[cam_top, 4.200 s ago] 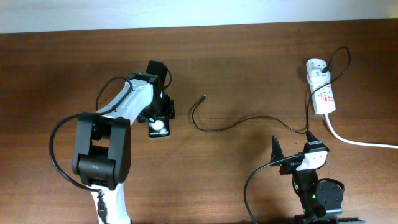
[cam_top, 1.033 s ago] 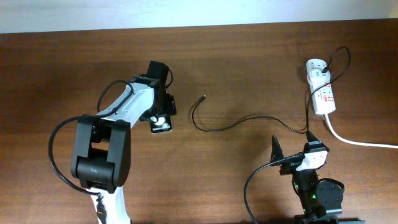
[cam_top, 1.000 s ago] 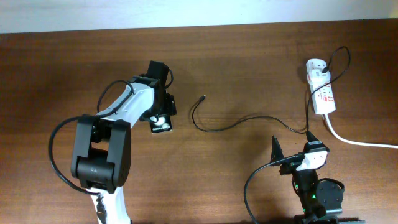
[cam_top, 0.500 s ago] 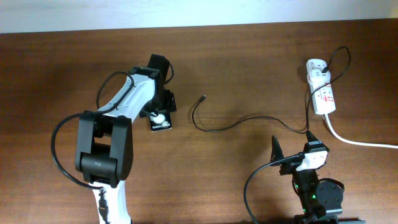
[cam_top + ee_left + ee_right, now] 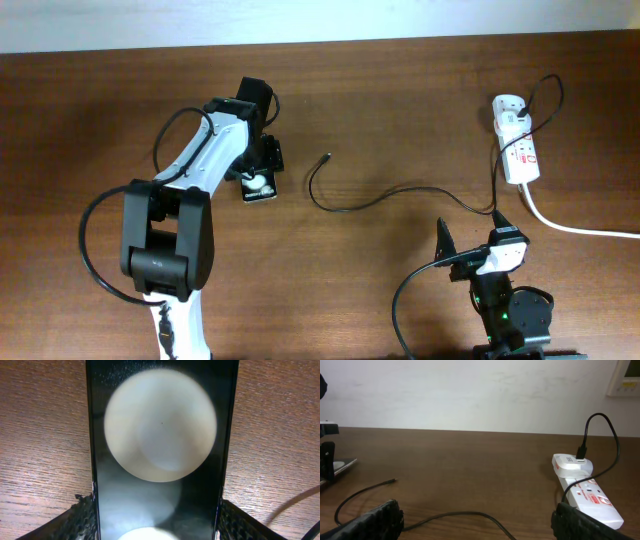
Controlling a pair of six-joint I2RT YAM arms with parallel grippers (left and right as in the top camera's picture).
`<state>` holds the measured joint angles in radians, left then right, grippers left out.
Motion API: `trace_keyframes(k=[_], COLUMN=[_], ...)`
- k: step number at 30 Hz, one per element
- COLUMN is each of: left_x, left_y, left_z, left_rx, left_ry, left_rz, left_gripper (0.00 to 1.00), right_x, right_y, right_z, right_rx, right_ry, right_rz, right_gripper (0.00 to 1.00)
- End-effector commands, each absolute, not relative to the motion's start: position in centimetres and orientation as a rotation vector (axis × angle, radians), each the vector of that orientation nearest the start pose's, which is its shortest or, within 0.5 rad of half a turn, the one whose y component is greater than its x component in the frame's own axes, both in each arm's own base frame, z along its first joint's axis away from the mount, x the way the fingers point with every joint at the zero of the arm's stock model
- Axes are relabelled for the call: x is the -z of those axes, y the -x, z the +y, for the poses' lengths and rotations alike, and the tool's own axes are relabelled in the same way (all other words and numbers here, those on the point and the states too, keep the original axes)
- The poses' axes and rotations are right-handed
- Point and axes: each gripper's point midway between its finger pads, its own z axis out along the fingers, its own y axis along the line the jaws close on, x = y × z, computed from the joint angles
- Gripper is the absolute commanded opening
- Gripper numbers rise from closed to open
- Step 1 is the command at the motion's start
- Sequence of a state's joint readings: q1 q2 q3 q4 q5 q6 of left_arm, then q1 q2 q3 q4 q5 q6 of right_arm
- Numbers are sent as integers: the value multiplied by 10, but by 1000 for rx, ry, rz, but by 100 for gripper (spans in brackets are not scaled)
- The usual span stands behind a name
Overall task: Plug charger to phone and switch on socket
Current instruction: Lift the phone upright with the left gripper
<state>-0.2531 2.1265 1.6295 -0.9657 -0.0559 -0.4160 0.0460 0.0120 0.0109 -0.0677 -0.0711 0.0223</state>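
Observation:
The phone (image 5: 258, 186), black with white round shapes on its face, lies left of centre on the table and fills the left wrist view (image 5: 160, 450). My left gripper (image 5: 257, 172) is shut on it, a finger pad (image 5: 82, 519) against each long edge. The charger (image 5: 350, 208) is a thin black cable; its free tip (image 5: 328, 157) lies a little right of the phone, apart from it. The cable runs right and up to a white adapter (image 5: 510, 105) in the socket (image 5: 522, 152). My right gripper (image 5: 472, 232) stands wide open above a stretch of cable (image 5: 465, 515), holding nothing.
A thick white cord (image 5: 575, 226) runs from the socket off the right edge. A pale wall (image 5: 470, 390) stands behind the table's far edge. Bare brown table (image 5: 400, 110) lies between phone and socket.
My left gripper has moved a little toward the far edge, carrying the phone with it and bringing it closer to the cable tip. The right arm and the cable have not moved.

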Motion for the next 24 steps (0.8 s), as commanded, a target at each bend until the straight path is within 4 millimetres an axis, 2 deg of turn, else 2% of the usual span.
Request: trace_keyframes(k=[1,6,13,17,18,24], left_x=[-30,0,5,14,16,17], left_y=[-422,-402,-402,-398,-398,-404], left_z=[-98,-93,-94,-92,-92,-94], left_rx=[-14,-38,-31,-31,-31,-15], left_ry=[254,256,256,256,255,254], left_rz=[3005,3050,3039,3039,3038,3008], left_gripper=[77,78,79,82,87,94], right_x=[-157,-157,-157,-157,-157,-157], right_y=[-245,-245,-245,-245,-245,-245], right_z=[24,24,24,24,24,24], right_rx=[-112,-112,-112,-112,-112,-112], right_ry=[76,76,76,76,76,76], right_rz=[1644,1644,1644,1644,1644,1644], right_gripper=[99,99,99,99,99,99])
